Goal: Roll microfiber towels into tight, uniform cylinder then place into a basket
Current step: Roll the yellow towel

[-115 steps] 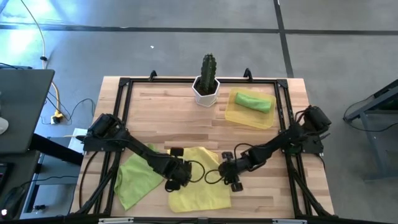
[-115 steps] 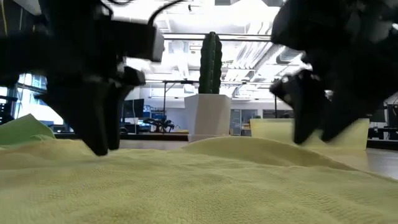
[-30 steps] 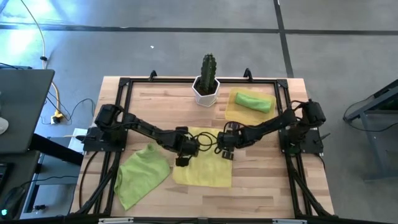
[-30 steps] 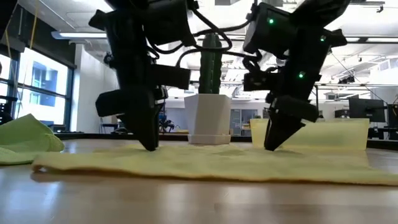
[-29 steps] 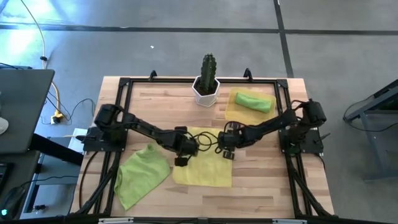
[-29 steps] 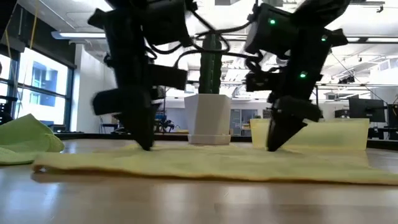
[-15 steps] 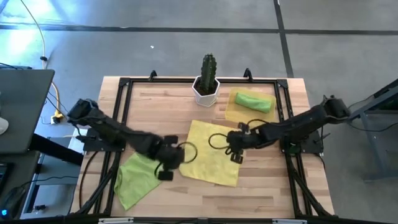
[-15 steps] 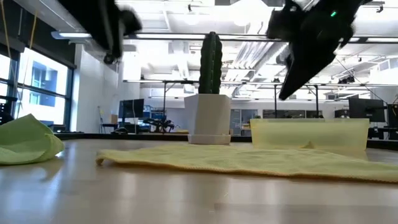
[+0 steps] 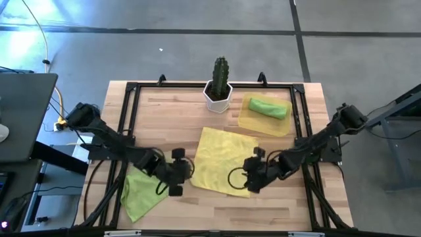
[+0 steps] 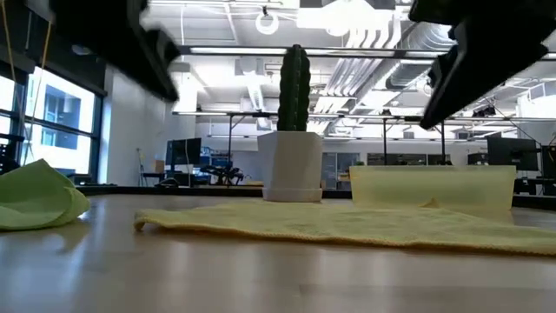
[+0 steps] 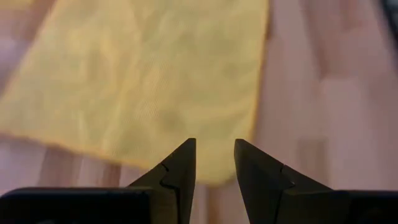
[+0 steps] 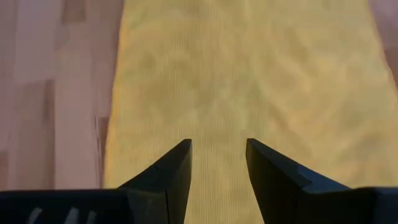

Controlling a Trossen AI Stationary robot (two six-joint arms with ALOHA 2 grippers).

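In the high view, a crumpled lime-green towel [image 9: 146, 189] is lying at the lower left of the desk [image 9: 171, 112], not yet rolled. Just right of it, the left tool [image 9: 176, 180] is being held raised at the near left edge of the yellow towel [image 9: 222, 161]. In the left wrist view the left tool [image 11: 213, 158] is seen slightly parted, with nothing between its tips and the yellow cloth [image 11: 143, 81] spread ahead of it.

The yellow towel is lying flat in the centre of the frame, slightly skewed, with no fold or roll begun. The step in hand is judged to be the start of the roll on this second towel: the spreading appears finished, and both tools are being set at the near edge. The next move is likely to call for both tips to be lowered onto that edge, the hem to be pinched evenly and turned over toward the cactus pot [image 9: 218, 96], with equal travel on each side so that the cylinder is kept tight and straight.

The right tool [image 9: 254, 179] is hanging at the towel's lower right corner, the arm being stretched in from the right rail. In the right wrist view the right tool [image 12: 217, 155] is open by a moderate gap, empty, with cloth beneath.

At the upper right, the basket [image 9: 247, 122] is already holding one rolled green towel [image 9: 269, 107].
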